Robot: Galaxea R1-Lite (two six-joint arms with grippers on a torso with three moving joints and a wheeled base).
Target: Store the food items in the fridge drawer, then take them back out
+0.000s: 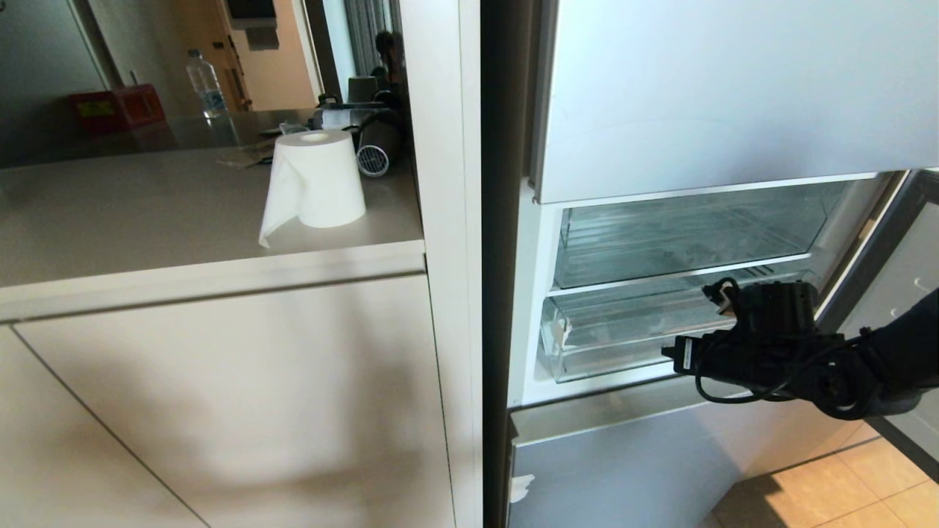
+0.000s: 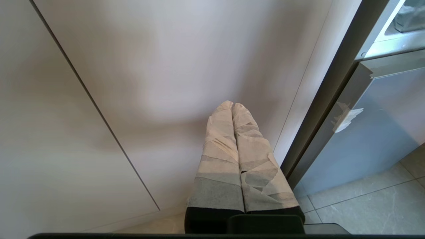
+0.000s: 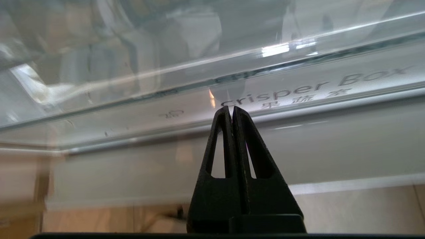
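Fingertips of the right gripper are pressed together with nothing between them, and they are pointed at the clear front wall of the fridge drawer, close to the printed words "Crisper Box"; whether the tips touch the plastic cannot be told. In the head view the right gripper is seen held level in front of that drawer, with the drawer's clear wall just ahead of it and a second clear compartment above it. A pale-blue upper door panel is seen higher still above the gripper, a lower panel beneath it, and tan floor tiles below the arm. No fruit can be made out in the drawer from these views.

The left gripper is seen with its tape-wrapped fingers closed against each other, empty, and held before a plain white cabinet front, with the fridge's edge off to its side. On the counter far from both grippers a roll of paper towel is stood upright, and a water bottle is seen beyond it.
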